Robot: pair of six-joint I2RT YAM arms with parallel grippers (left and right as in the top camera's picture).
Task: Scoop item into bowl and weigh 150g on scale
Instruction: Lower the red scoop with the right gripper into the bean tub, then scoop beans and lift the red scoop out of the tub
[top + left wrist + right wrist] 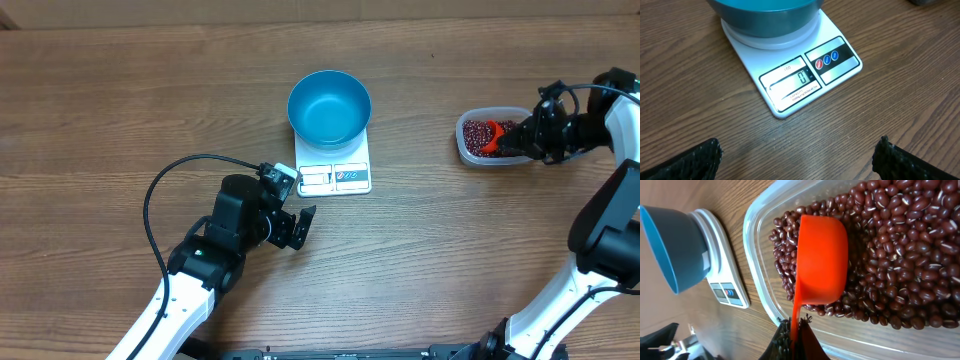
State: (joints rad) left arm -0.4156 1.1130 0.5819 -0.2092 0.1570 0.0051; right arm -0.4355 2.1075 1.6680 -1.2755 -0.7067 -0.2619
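Beans [900,255] are all in the clear tub [752,235], a loose dark red-brown heap on the right side of the table [100,100]. None show in the blue bowl [329,105], which looks empty. The orange scoop [822,260] sits cup-down in the heap near the tub's bowl-side wall. Only its smooth back shows, so I can't tell whether it has picked up a load. The right gripper [795,340] is clamped shut on the thin scoop handle, and the handle's long axis runs straight out from the fingers to the cup. In the overhead view that axis points from the gripper across the tub toward the bowl side. The bowl is seated on the white scale [335,177], well apart from the tub and to the robot's left of it. In the left wrist view the display appears to read zero. The left gripper [300,225] hangs just in front of the scale with fingers spread wide and nothing in them. It is the nearer arm to the bowl, but the right arm has the tool. My read: we're at the fill stage and no weight has been delivered yet. The next move depends on levelling the cup before travelling left. Spill risk is at the tub rim and over the bare table between tub and bowl.
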